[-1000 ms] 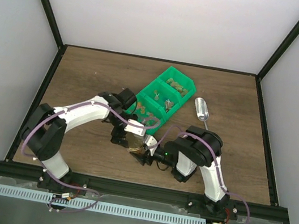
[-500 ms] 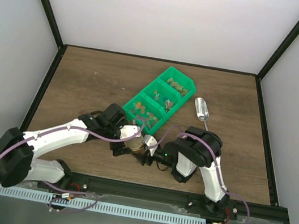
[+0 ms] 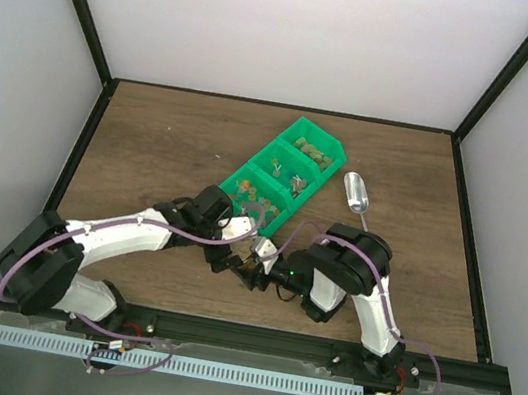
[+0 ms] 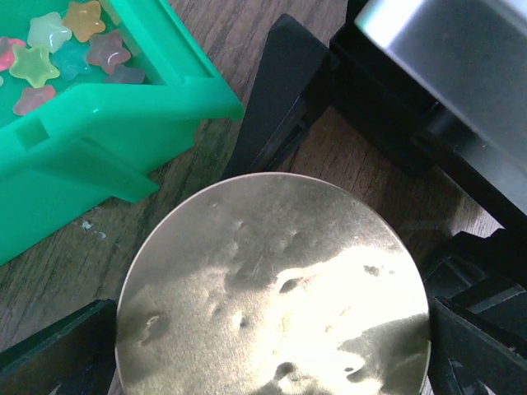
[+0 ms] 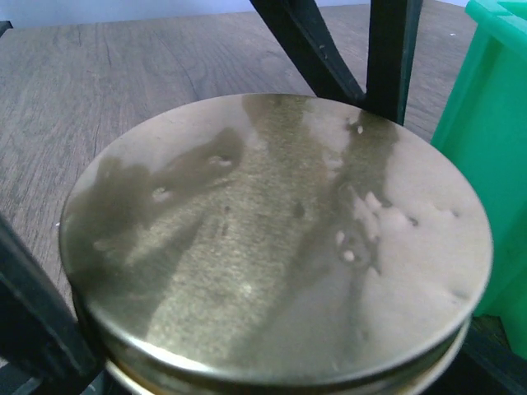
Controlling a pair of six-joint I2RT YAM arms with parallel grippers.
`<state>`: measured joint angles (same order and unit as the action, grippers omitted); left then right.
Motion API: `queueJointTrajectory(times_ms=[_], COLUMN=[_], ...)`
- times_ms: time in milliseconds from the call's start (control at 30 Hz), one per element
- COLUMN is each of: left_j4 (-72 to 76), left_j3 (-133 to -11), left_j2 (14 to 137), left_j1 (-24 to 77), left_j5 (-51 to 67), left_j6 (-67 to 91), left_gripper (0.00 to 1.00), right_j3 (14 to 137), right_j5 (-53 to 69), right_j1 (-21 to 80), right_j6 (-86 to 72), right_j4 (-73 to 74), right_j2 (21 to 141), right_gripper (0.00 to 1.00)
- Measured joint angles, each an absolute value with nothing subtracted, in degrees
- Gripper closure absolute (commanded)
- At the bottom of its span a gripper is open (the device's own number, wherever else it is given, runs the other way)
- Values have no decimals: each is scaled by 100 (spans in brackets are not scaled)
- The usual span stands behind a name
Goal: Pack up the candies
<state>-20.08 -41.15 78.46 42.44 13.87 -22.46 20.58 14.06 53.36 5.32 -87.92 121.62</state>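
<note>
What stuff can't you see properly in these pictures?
- What's under the gold lid: both wrist views, the lid fills them.
- Candies: left wrist view, most cut off by the top-left edge.
- Candies in the green bin's far compartments: top view, too small for colours.
- Anything in the scoop: top view, too small.
</note>
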Motion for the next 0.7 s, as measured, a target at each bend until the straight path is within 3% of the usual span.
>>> queueJointTrajectory(times_ms=[100, 367, 700], left_j4=[-1959, -2180, -3385], left_j3=[-4115, -4228, -5033], left_j2=[7907, 7992, 8656], left_j1=[4250, 4244, 4084], left_j5=[1385, 1542, 2163], left_j6=[-2244, -2838, -5013], left_gripper=[7, 8, 7], right_j3=[2062, 2025, 1817], right_j5=[1382, 1544, 2099], right_j1=[5343, 5334, 5269], right_j6=[532, 567, 698], right_j4=[-8785, -8805, -8858], right_j2=[12162, 12162, 12108], right_gripper=[29, 32, 32])
